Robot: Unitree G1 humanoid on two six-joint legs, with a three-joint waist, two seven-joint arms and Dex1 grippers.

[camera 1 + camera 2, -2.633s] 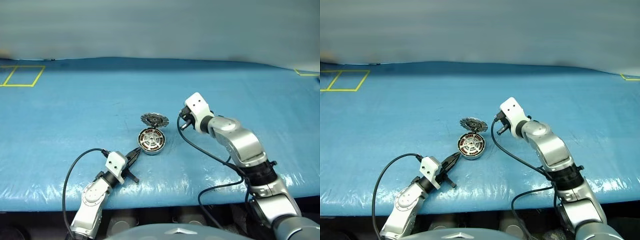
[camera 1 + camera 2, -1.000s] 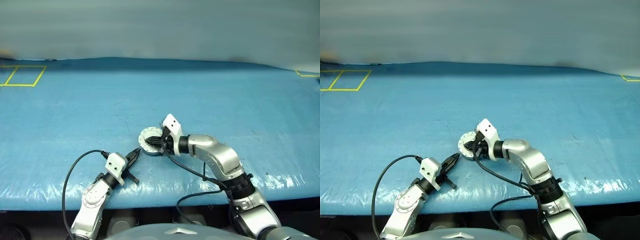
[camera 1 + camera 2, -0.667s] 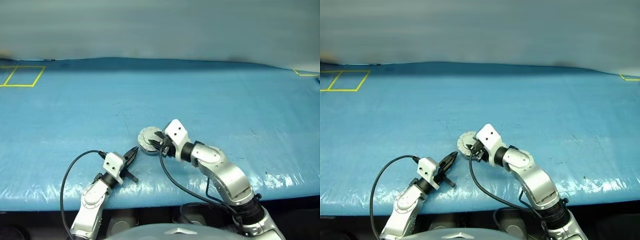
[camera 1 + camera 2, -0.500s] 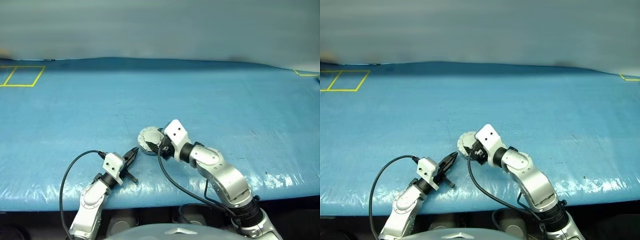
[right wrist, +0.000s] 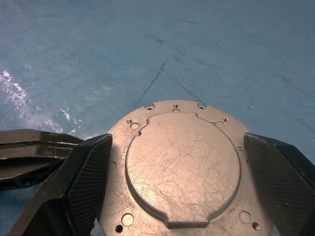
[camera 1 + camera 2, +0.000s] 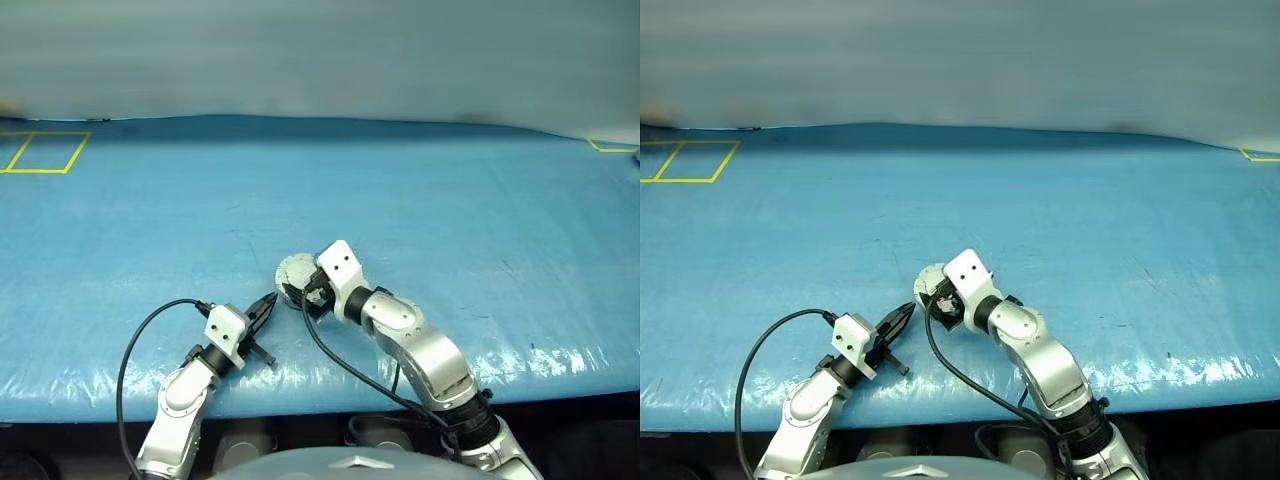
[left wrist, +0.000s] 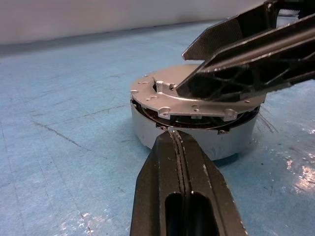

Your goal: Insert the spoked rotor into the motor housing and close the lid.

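On the blue tabletop [image 6: 150, 230] the motor housing [image 7: 192, 130] sits with its lid [image 5: 182, 167] down. The right gripper [image 5: 182, 196] straddles the lid, fingers wide, nearer — the left gripper [image 7: 179, 147], pinched shut, points at the housing's side, just beside it

Blue-covered table [image 6: 430, 190] lies bare and open beyond and to both sides of motor housing [image 7: 197, 128]. Near side crowded: left gripper [image 7: 170, 135], fingers pressed together, tip right at housing wall under lid [image 5: 179, 167] edge. Right gripper [image 5: 179, 187] over lid, fingers [image 5: 83, 182] spread wide, flanking it on two sides. Black cables [image 6: 150, 330] loop across table's front edge near both wrists.
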